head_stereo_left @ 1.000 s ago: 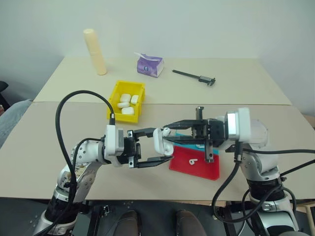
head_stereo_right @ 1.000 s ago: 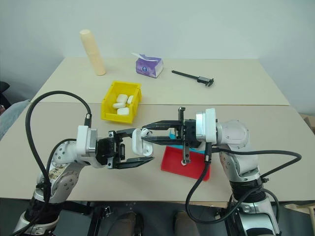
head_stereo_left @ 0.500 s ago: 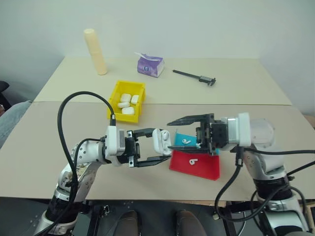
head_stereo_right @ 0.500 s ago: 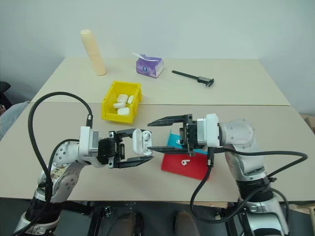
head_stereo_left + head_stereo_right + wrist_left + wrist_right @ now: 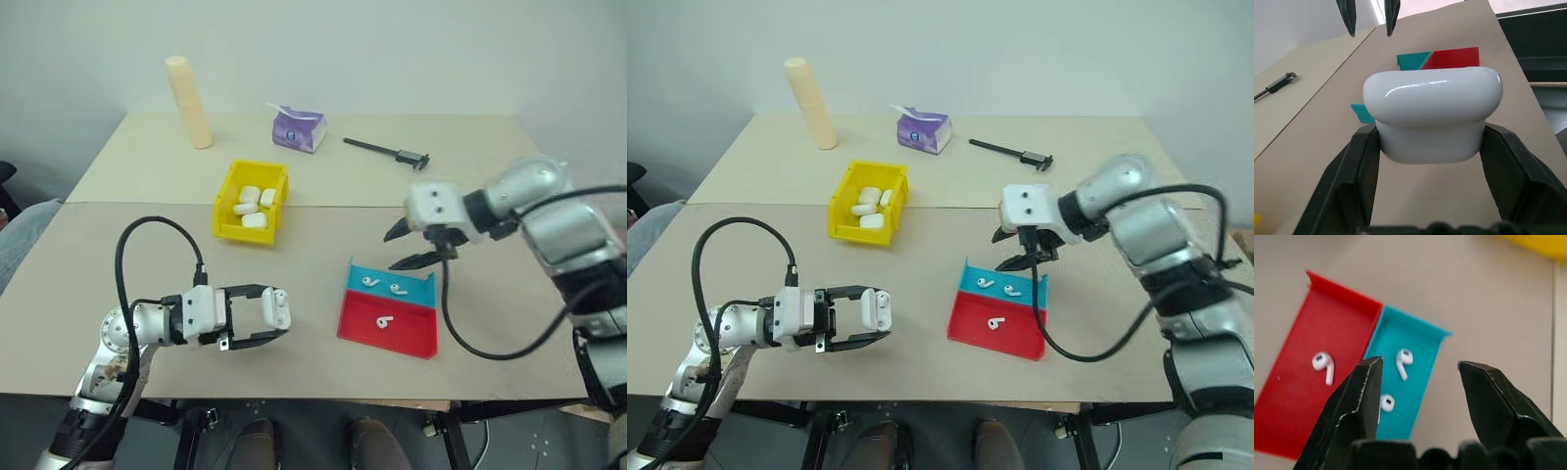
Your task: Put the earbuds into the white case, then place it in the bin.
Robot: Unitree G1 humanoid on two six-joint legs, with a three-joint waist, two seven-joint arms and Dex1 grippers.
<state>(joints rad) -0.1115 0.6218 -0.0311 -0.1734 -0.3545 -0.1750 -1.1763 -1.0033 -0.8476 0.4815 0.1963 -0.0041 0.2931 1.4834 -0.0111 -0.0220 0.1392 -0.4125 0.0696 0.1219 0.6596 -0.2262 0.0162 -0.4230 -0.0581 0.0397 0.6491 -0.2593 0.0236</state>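
On tan tabletop, centre of head view: found flat red-and-teal plastic tray [image 5: 404,331] carrying three tiny glossy white stemmed earbuds [image 5: 1403,360], two in the teal compartment, one in the red, all lying loose and apart from one another.

Found right gripper [image 5: 392,252] empty, jaws moderately wide, pointed downward above the teal compartment at its twelve o'clock edge, clear of the tray.

Found left gripper [image 5: 279,318] closed across the sides of small glossy white rounded plastic case [image 5: 1432,115], at nine o'clock from the tray and well apart from it. Could not tell whether the lid stood open.

Noted small bright yellow rectangular open-top plastic bin [image 5: 227,201] at ten o'clock from the tray, well apart, already holding several like white cases.

Step in hand judged as: pick-up of one teal-side earbud. Recommended for good execution:
- descend straight, jaws bracketing one bud only, the neighbour left outside;
- close across the stem or head, not along it, as glossy rounded plastic judged liable to squirt out;
- keep fingertips off the compartment wall;
- hold the case steady until the bud arrives.
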